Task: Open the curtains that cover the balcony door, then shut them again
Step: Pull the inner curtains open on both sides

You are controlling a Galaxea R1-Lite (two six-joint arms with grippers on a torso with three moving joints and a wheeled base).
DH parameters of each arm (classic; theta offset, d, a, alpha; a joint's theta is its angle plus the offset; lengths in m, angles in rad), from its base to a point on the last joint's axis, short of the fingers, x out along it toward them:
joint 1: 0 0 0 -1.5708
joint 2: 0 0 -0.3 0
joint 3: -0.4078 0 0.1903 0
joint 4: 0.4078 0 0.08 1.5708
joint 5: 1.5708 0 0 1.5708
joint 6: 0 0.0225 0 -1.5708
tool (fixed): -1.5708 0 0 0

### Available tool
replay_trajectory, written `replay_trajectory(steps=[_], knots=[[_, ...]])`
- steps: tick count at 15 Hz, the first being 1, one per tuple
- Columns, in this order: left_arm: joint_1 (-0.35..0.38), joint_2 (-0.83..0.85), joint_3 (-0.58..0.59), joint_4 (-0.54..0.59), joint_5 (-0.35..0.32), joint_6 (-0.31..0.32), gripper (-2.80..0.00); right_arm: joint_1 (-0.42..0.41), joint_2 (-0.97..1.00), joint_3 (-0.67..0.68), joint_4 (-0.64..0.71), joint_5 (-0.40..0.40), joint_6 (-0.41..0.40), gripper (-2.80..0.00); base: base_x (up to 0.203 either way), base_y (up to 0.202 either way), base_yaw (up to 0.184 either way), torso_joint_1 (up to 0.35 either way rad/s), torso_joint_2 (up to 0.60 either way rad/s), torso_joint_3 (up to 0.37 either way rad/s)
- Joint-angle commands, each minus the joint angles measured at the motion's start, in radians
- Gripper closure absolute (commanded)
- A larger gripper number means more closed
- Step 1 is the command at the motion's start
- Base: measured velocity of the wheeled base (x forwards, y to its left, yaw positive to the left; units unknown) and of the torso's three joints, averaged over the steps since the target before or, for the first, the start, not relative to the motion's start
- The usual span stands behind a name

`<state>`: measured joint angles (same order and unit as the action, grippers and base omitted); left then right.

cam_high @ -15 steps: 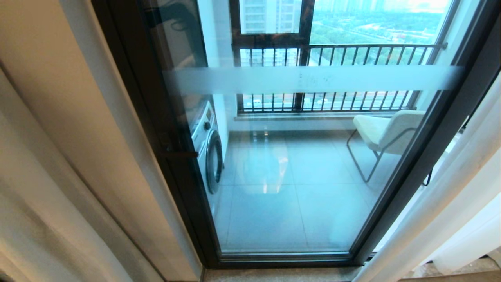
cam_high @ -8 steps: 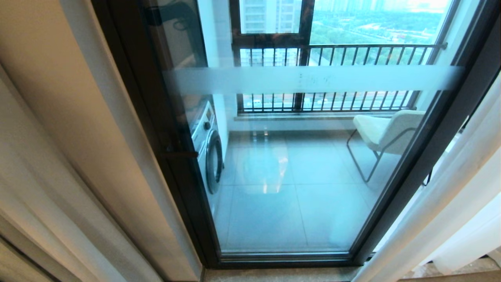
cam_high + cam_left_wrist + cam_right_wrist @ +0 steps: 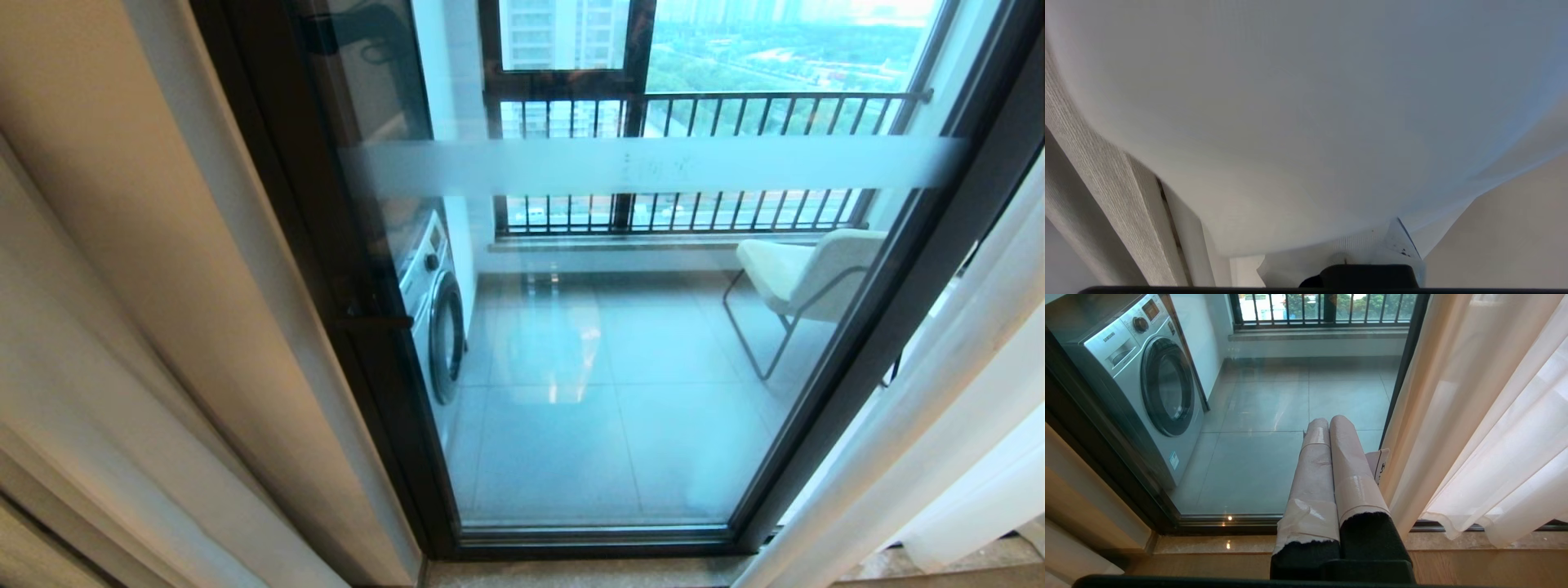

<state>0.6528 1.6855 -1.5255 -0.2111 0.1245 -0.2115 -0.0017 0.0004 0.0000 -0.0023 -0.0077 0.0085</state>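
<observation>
On my left the curtains (image 3: 122, 343) hang bunched against the wall with my left gripper (image 3: 1367, 261) pinched tight on their sheer fabric (it fills that wrist view), the balcony door (image 3: 620, 343) stands uncovered in the middle, and my right gripper (image 3: 1331, 424) idles closed beside the right-hand panel

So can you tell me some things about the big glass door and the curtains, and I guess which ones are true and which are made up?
1. The curtains cover the whole balcony door. False: the glass is bare, with fabric only at the sides.
2. A washing machine stands behind the glass. True.
3. The right gripper is pinching the curtain. False: its fingers are shut on nothing, beside the fabric.
4. A pale chair sits on the balcony. True.
5. White fabric fills the left wrist view. True.
</observation>
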Motion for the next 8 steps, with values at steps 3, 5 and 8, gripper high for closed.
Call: replay_trajectory(steps=[3,5,8], knots=[[-0.001,-0.004,0.001,0.001,0.003,-0.020,-2.80,0.000,0.000,0.000,-0.001,0.000,0.001,0.00,0.000,0.000,0.000,0.000,0.00,0.000],[-0.001,-0.013,0.001,0.001,0.003,-0.011,-2.80,0.000,0.000,0.000,-0.001,0.000,0.001,0.00,0.000,0.000,0.000,0.000,0.00,0.000],[-0.006,-0.028,0.001,0.001,0.002,-0.009,-2.80,0.000,0.000,0.000,-0.001,0.000,0.001,0.00,0.000,0.000,0.000,0.000,0.00,0.000]])
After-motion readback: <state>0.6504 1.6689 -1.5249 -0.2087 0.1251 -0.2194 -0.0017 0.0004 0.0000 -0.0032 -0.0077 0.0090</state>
